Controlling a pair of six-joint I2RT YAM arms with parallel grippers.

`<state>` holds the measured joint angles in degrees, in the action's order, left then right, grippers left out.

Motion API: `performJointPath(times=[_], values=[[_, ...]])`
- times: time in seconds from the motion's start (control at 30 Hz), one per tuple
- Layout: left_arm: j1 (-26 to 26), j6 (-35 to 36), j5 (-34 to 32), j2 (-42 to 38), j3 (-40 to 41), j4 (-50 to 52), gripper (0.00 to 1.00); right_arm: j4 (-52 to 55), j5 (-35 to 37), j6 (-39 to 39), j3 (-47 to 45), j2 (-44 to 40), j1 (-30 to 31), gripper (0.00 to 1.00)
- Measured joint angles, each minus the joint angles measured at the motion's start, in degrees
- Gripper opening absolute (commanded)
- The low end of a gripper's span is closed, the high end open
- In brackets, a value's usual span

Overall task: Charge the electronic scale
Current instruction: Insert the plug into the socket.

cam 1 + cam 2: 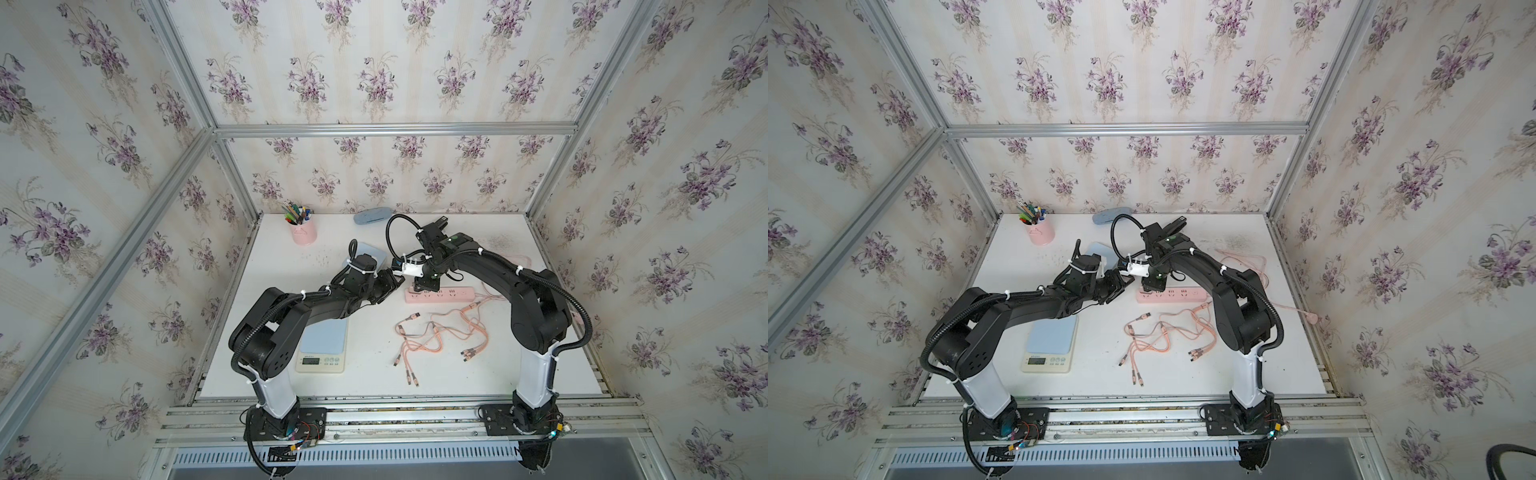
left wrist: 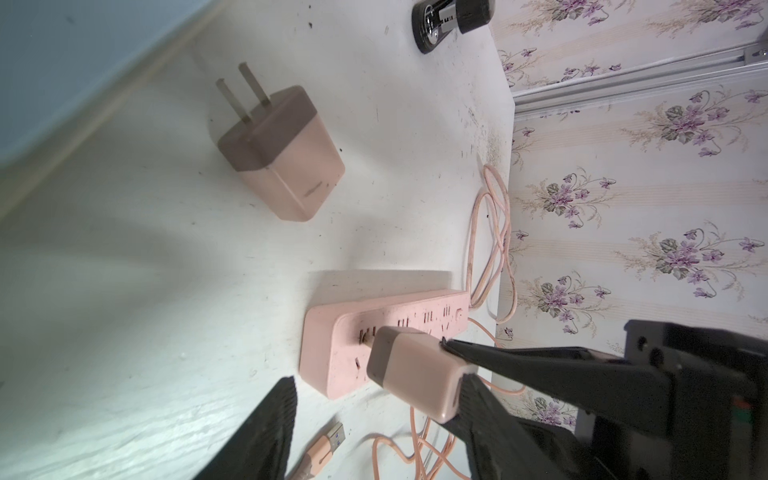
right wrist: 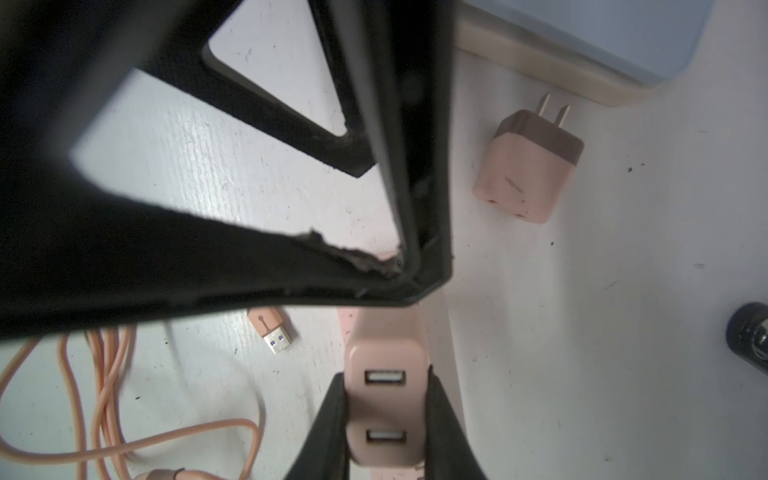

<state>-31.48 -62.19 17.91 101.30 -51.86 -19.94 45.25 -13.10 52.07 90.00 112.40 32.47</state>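
The electronic scale (image 1: 322,345) (image 1: 1050,338), blue-topped with a cream front display, lies at the front left, partly under my left arm. My right gripper (image 3: 384,399) (image 1: 424,286) is shut on a pink charger adapter (image 3: 384,361) (image 2: 411,374), its two USB ports facing the wrist. The adapter's prongs meet the end socket of the pink power strip (image 1: 444,295) (image 2: 345,340), a small gap showing. My left gripper (image 1: 390,284) hovers open beside that end, one finger (image 2: 282,428) near a loose USB plug (image 2: 328,440) (image 3: 272,332).
A second pink adapter (image 2: 282,153) (image 3: 528,166) lies loose on the table. Tangled pink cables (image 1: 440,332) spread in front of the strip. A light blue flat object (image 1: 368,252), a pink pen cup (image 1: 303,232) and a black cylinder (image 2: 453,20) sit farther back.
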Motion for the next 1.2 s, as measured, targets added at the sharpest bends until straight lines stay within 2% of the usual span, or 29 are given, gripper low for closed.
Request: performJointPath(times=[0.37, 0.53, 0.93, 0.97, 1.2], values=[[0.00, -0.87, -0.28, 0.33, 0.02, 1.16, 0.64, 0.70, 0.15, 1.25, 1.22, 2.25, 0.07, 0.00], [-1.16, -0.28, 3.08, 1.11, -0.09, 0.68, 0.60, -0.79, -0.50, 1.97, -0.22, 2.29, 0.33, 0.00], [-1.18, -0.31, 4.48, 4.48, -1.11, -6.58, 0.56, -11.52, -8.09, 0.26, -8.09, 0.57, -1.77, 0.00], [-1.27, -0.46, 4.81, 4.90, -1.31, -6.78, 0.51, -12.52, -8.76, 0.55, -9.09, 0.07, -2.29, 0.00], [-2.80, 0.13, 4.42, 7.43, -2.99, -7.82, 0.47, -16.72, -12.41, 1.57, -14.21, -2.75, -5.01, 0.00]])
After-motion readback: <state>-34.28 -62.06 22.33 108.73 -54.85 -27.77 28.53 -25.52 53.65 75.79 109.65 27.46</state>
